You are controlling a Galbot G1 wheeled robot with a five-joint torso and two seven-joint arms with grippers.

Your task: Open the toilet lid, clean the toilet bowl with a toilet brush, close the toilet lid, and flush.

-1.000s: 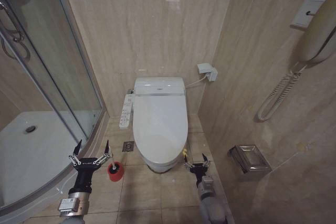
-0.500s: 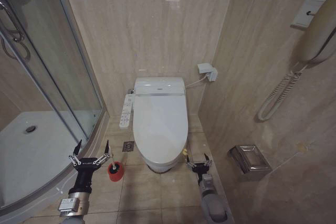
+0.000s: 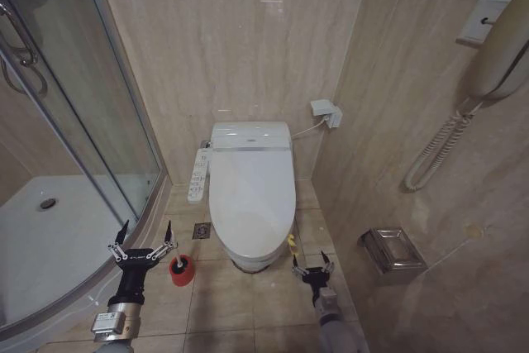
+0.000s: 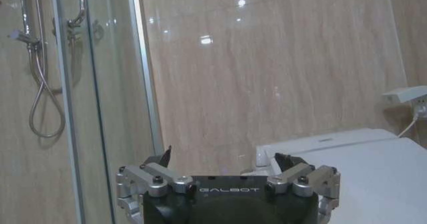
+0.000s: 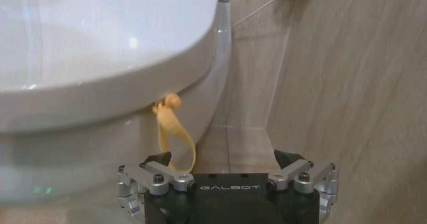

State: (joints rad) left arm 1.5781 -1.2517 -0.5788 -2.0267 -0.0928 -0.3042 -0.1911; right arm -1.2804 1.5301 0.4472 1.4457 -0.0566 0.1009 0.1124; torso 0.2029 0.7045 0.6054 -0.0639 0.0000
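**Lid down, strap within reach of the right claw**

Closed over the toilet bowl (image 3: 248,260) against the back wall: the toilet lid (image 3: 252,192), flat and glossy, task apparently at its very first step. Hanging from the lid's front right edge: a yellow strap (image 5: 172,134), looped, probably fitted as a pull so a claw can lift the smooth cover.

Low on the floor just beside that strap: the right gripper (image 3: 312,266), fingers spread, nothing held, strap dangling close by its left finger in the wrist view but not pinched. Likely lined up for hooking the loop.

Raised near the shower glass, well apart from the lid: the left gripper (image 3: 142,247), wide open and empty, apparently waiting.

Beside the bowl on the floor, just by the left claw: the red holder cup (image 3: 182,270), white brush handle standing up out of it.

Readable on both claw bodies: "GALBOT".
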